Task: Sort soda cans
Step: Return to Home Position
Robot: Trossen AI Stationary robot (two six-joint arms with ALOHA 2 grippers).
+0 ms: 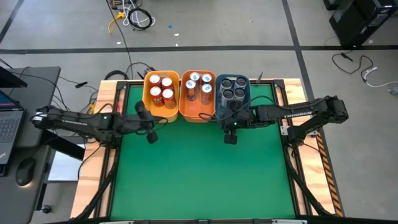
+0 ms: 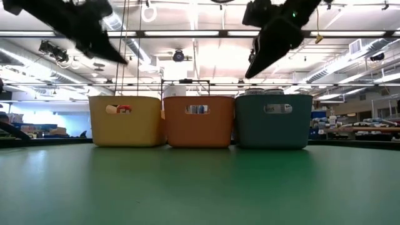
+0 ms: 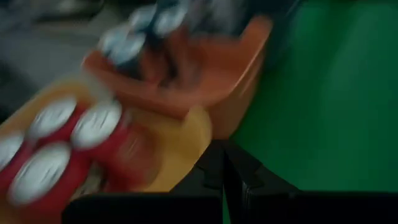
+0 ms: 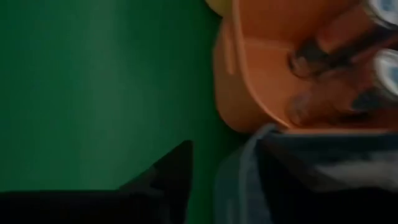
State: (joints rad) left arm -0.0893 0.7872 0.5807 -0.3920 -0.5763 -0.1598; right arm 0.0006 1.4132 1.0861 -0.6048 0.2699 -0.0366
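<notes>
Three bins stand in a row at the table's far edge. The yellow bin [image 1: 148, 93] holds several red soda cans [image 1: 161, 89], the orange bin [image 1: 198, 113] several white ones [image 1: 199, 86], the blue bin [image 1: 247, 84] several dark grey ones [image 1: 233, 88], all upright. My left gripper [image 1: 151, 135] hovers shut, with nothing in it, just near of the yellow bin; its wrist view shows the red cans [image 3: 62, 143] below it. My right gripper [image 1: 230, 138] hovers open and without a can near of the blue bin [image 4: 249, 168], one finger [image 4: 168, 177] showing over the green mat.
The green mat [image 1: 199, 180] spreads from the bins to the near edge. Wooden rails [image 1: 102, 155] frame the table's sides. A laptop and mouse [image 1: 9, 124] lie beyond the left edge. In the low view both arms hang above the bins [image 2: 200, 119].
</notes>
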